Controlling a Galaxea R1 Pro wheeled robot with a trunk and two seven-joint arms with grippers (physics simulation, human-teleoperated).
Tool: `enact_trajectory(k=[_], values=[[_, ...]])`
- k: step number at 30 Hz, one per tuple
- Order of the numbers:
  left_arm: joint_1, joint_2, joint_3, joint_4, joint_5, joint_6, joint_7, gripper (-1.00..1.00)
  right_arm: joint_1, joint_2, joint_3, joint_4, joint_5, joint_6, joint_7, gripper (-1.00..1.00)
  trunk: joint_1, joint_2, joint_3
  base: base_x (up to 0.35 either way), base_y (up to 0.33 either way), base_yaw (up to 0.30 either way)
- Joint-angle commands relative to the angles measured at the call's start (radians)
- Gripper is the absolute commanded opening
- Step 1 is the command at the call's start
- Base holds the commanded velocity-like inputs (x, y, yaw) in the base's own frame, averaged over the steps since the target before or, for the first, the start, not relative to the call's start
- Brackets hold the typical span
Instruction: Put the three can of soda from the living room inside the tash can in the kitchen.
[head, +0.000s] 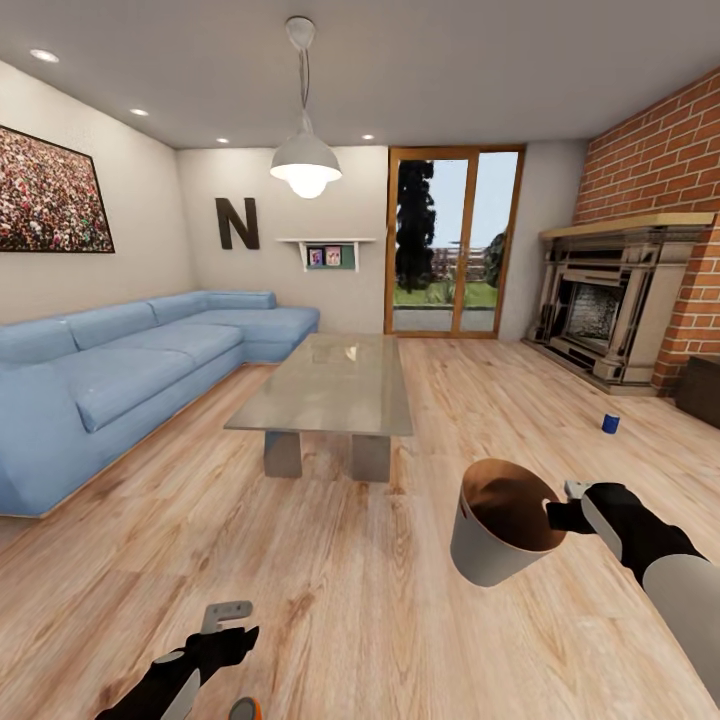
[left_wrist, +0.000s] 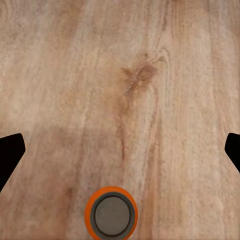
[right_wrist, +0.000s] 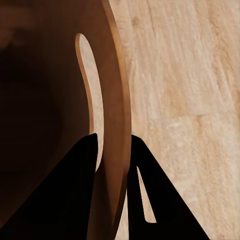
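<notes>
Here the right gripper (right_wrist: 114, 145) pinches the trash can (head: 490, 560) by its rim (tilted), while the left gripper (left_wrist: 120, 147) hangs wide above the orange can (left_wrist: 111, 214).

Left pincer (head: 228, 618) agape; right pincer (head: 563, 503) clamped.

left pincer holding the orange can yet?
No: in the left wrist view the orange soda can stands upright on the wood floor, with the left pincer's fingers spread wide apart above it.
</notes>
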Motion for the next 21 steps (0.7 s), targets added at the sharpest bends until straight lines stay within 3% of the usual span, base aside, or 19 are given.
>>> enact_trajectory(k=[1,14,17,21], values=[[0.0,0.0,0.0,0.0,0.0,0.0,0.0,1.0,-0.001,0.0,-0.002,-0.001,-0.01,0.0,0.006,-1.0,0.0,0.0,0.0,0.002,0.0,0.0],[0.0,0.0,0.0,0.0,0.0,-0.001,0.001,1.0,-0.001,0.0,-0.001,0.0,-0.01,0.0,0.006,-1.0,0.0,0.0,0.0,0.0,0.0,0.0],[-0.002,0.001,-0.007,0.002,-0.005,-0.017,0.0,1.0,0.019,0.016,-0.006,-0.012,0.012,-0.017,0.011,-1.0,0.0,0.0,0.0,0.0,0.0,0.0],[-0.002,0.001,-0.007,0.002,-0.005,-0.027,0.0,1.0,0.042,0.02,-0.014,-0.03,0.006,-0.039,0.019,-1.0,0.0,0.0,0.0,0.0,0.0,0.0]])
